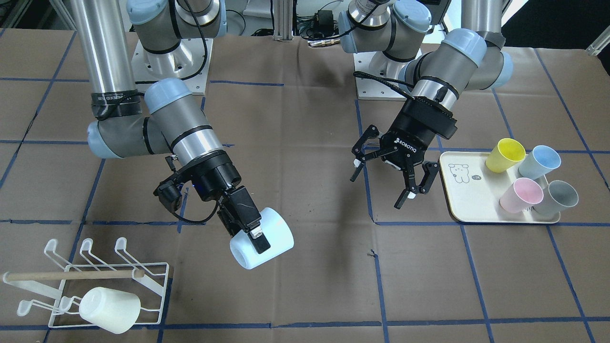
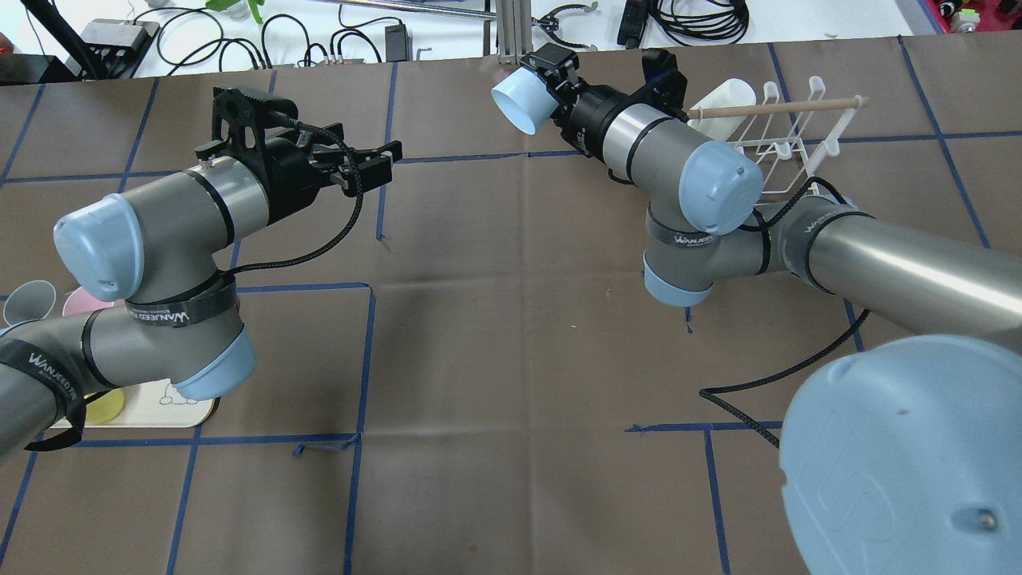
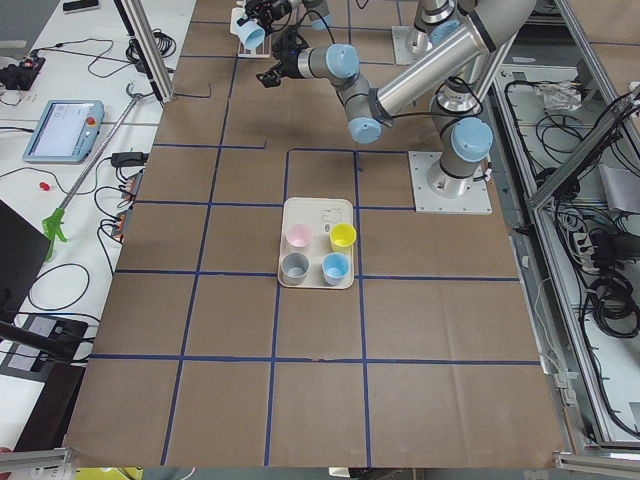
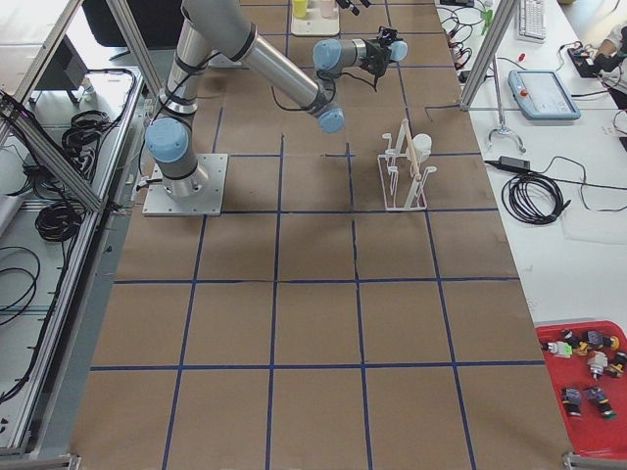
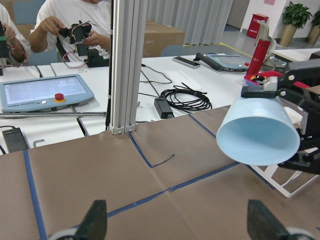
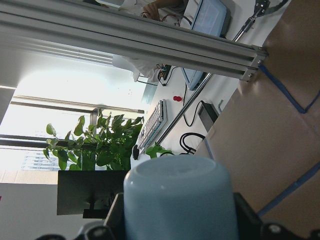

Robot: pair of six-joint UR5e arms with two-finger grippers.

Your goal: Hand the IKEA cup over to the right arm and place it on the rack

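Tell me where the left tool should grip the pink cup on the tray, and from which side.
Pinch the rim of the pink cup, one finger inside the open mouth, one outside, coming down: it stands upright, mouth up. Take the rim on the side facing the bare end of the tray; the grey cup and yellow cup crowd the other sides. The left tool hangs open.

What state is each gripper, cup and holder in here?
right gripper, shut on pale blue cup
left gripper, open and empty
pale blue cup, held in the air, tilted
white cup, on the rack
rack, holds one cup
four coloured cups, upright on the tray
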